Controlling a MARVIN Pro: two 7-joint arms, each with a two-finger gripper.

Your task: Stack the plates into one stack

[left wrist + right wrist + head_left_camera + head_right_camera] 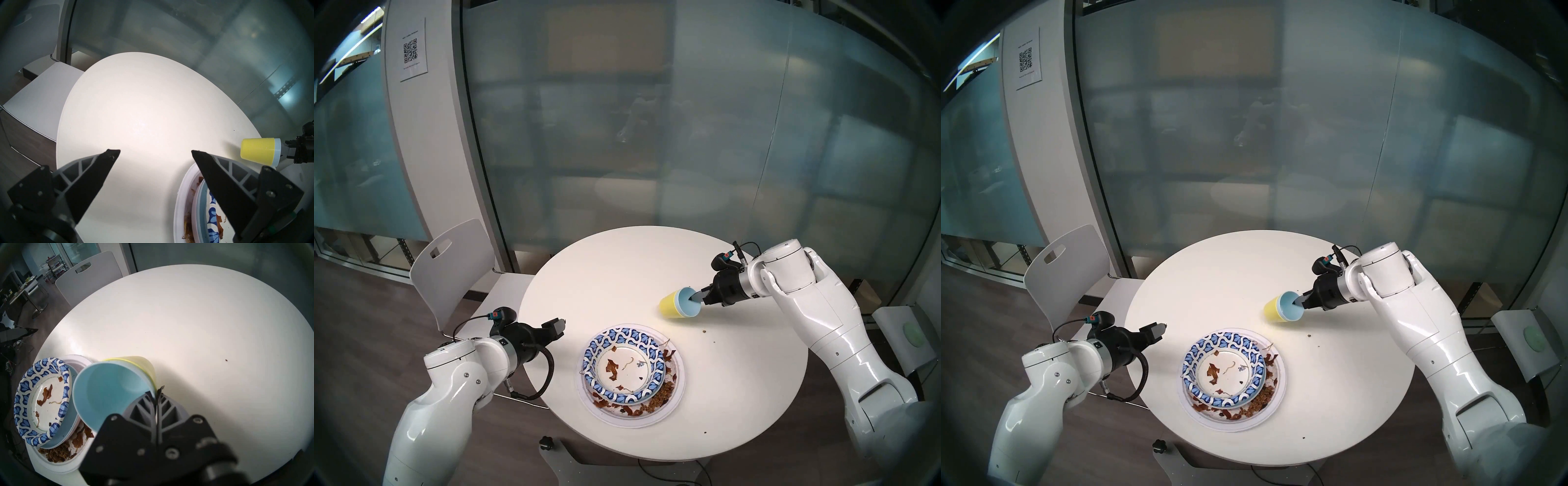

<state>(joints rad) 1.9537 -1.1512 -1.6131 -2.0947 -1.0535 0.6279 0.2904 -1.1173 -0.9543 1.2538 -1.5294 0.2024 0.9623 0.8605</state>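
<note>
The right claw (pixel 157 392) is pinched shut on the rim wall of the blue cup (pixel 108 392), which sits nested inside the yellow cup (pixel 144 365); the pair hangs tilted on its side above the surface (pixel 619 271), just beside the plates. The left claw (pixel 155 152) stands open and empty near the stack. To carry the cups well, I would keep the pinch firm and the move slow, since the outer cup is probably held only by friction. Count: two cups; four plates visible, stacked — white plate (pixel 675 400) at the bottom, pale pinkish plate, blue plate (pixel 72 414), patterned plate (pixel 624 365) on top.
</note>
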